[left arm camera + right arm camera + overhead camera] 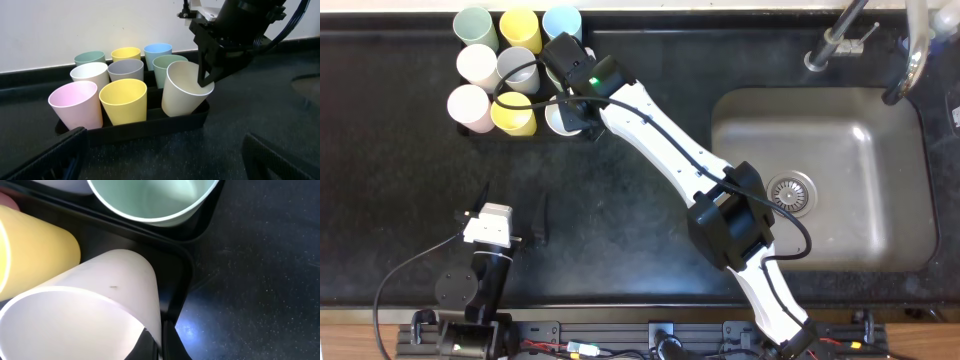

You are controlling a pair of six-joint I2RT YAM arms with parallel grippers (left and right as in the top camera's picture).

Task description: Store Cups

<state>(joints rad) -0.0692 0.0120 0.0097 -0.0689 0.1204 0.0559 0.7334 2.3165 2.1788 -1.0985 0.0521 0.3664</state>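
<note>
A black tray [150, 126] at the counter's back left holds several upright cups: pink [75, 102], yellow [124, 100], white [90, 75], grey [125, 70], blue [157, 49] and pale green [150, 200]. A cream cup [182, 92] leans tilted in the tray's front right corner. My right gripper [205, 80] is shut on its rim, one finger inside and one outside. The top view shows that gripper [575, 108] reaching across from the right. My left gripper [510, 205] stands open over bare counter, well in front of the tray, and holds nothing.
A steel sink [820, 170] with a drain fills the right side, and a faucet [840, 40] stands behind it. The dark counter [620, 230] stretches between the tray and the sink. A white wall rises behind the tray.
</note>
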